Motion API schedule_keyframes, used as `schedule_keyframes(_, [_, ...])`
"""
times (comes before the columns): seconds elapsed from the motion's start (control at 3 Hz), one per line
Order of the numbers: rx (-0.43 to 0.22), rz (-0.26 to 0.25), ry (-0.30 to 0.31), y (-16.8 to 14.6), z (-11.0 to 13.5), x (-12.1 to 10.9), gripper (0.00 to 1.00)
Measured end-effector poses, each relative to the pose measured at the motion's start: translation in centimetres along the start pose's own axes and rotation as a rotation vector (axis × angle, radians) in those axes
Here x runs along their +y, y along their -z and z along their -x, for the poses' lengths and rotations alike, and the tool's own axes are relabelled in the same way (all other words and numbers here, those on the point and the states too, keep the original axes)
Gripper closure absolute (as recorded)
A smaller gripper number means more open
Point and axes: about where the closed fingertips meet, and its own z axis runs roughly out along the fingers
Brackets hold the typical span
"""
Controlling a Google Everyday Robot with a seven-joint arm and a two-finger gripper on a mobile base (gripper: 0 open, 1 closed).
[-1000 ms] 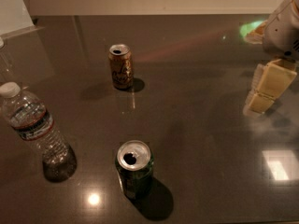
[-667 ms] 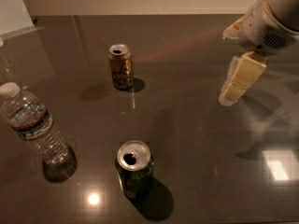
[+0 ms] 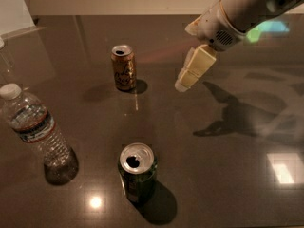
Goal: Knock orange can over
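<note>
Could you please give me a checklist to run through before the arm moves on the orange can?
1. Orange can standing upright on the table, not yet knocked: ok.
2. Hand in view, to the right of the orange can and apart from it: ok.
3. Stretch of table between hand and orange can free of other things: ok.
4. Dark green can and water bottle stand nearer the camera, off that line: ok.
5. Hand height matches the can's side: cannot tell.

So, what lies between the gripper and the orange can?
Only bare table, in the camera view; the gripper hovers apart from the upright orange can.
</note>
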Motion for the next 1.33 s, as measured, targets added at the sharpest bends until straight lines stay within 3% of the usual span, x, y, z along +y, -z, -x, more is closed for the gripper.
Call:
schedule_keyframes(0.67, [-0.187,0.064,-0.001,-7.9,8.0,-0.4,0.00])
schedule_keyframes(1.33, [-0.255,0.123,-0.035,-14.2,12.3,0.1,0.00])
